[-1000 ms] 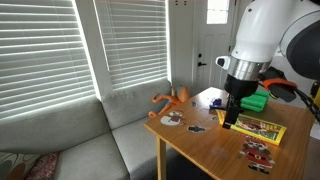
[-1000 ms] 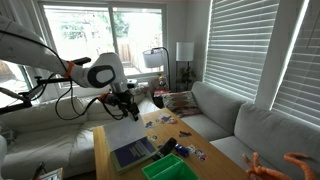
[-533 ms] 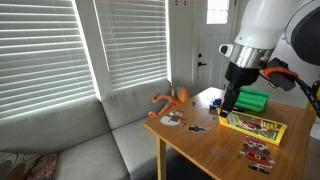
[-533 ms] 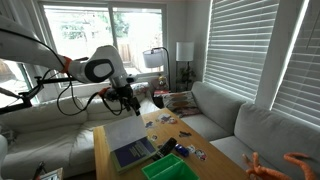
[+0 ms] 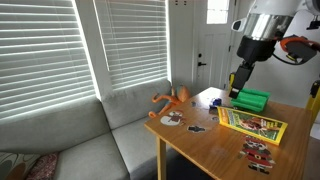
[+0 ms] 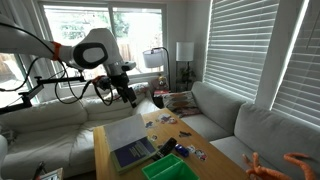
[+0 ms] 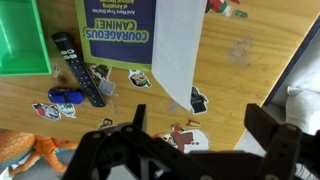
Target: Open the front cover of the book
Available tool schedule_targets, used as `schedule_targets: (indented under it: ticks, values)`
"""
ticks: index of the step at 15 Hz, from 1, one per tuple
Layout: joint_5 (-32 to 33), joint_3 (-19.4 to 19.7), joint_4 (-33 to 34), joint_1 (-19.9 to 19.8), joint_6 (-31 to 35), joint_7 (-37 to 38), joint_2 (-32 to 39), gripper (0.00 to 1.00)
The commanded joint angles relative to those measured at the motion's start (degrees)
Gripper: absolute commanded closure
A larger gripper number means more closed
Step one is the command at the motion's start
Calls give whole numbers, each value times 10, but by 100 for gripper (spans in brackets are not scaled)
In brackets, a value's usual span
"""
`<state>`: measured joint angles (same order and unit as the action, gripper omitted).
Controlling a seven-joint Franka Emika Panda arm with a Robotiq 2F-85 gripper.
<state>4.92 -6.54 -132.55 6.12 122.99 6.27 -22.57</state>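
Note:
The book [image 5: 252, 124] lies on the wooden table [image 5: 200, 152]; its yellow-bordered red and green front cover faces that exterior view. In the other exterior view the front cover [image 6: 124, 130] shows its white inner side, lifted at an angle over a blue inside page [image 6: 133, 152]. In the wrist view the white sheet [image 7: 178, 50] rises beside the blue page [image 7: 118, 28] printed "Courageous Canine". My gripper [image 5: 236, 88] [image 6: 130, 97] [image 7: 190, 150] hangs above the book's edge, open and empty, not touching the cover.
A bright green box [image 5: 252, 99] [image 7: 22, 40] sits next to the book. A black remote [image 7: 80, 70], a blue toy car [image 7: 65, 97] and small cut-out pieces [image 7: 185, 137] lie on the table. An orange octopus toy [image 5: 172, 99] sits at the table corner by the grey sofa [image 5: 90, 140].
My gripper has risen from the book's edge to well above the table. The book and its lifted cover stay about where they were.

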Motion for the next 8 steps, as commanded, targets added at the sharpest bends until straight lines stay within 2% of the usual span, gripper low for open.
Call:
schedule_targets:
  ticks: [1, 8]
  values:
    - [-24, 19, 22, -11, -76, -11, -35, 0]
    - [-12, 38, 58, -50, -151, 11, -50, 0]
